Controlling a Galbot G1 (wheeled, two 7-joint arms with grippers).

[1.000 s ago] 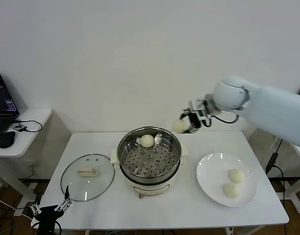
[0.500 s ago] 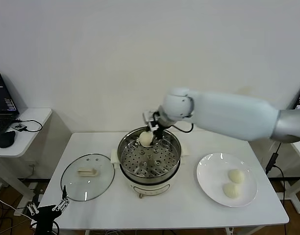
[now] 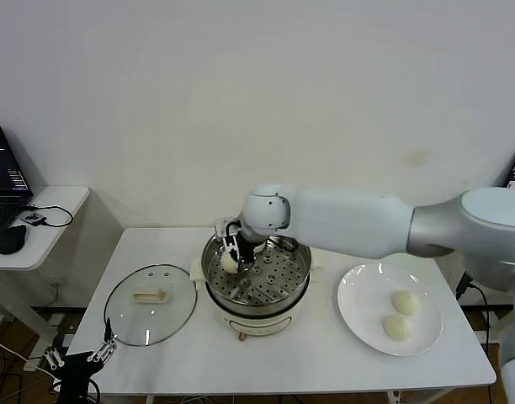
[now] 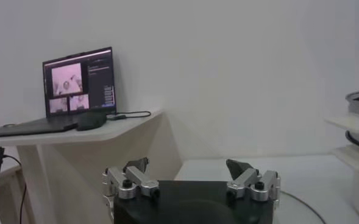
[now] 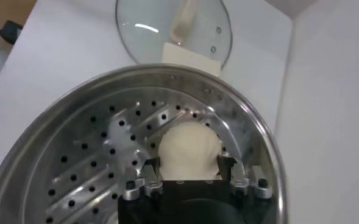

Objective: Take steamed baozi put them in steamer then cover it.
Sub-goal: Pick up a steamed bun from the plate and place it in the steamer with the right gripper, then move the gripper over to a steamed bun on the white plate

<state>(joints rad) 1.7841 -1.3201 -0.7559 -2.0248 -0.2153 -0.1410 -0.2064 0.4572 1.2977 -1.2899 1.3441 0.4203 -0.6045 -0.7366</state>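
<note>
Steamer (image 3: 256, 273): polished steel wall, mirror-bright; perforated tray (image 5: 100, 164) of duller brushed steel; base smooth cream plastic. Bun (image 5: 188, 149): matt, smooth dough skin (faintly dimpled). Lid (image 3: 150, 305): clear glossy glass, metal rim, cream plastic handle. Plate (image 3: 358, 316): glossy white. Counter (image 3: 325, 362): smooth matt white. Right claw (image 5: 190, 173): black matt body, bare metal fittings.

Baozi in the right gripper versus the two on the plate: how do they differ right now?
The held baozi sits clamped in the right gripper, low over the steamer's perforated tray; the plate baozi and its neighbour lie free, side by side on the white plate. The held one is on the steamer's left side; the others are far right. All are smooth, round and cream-white.
</note>
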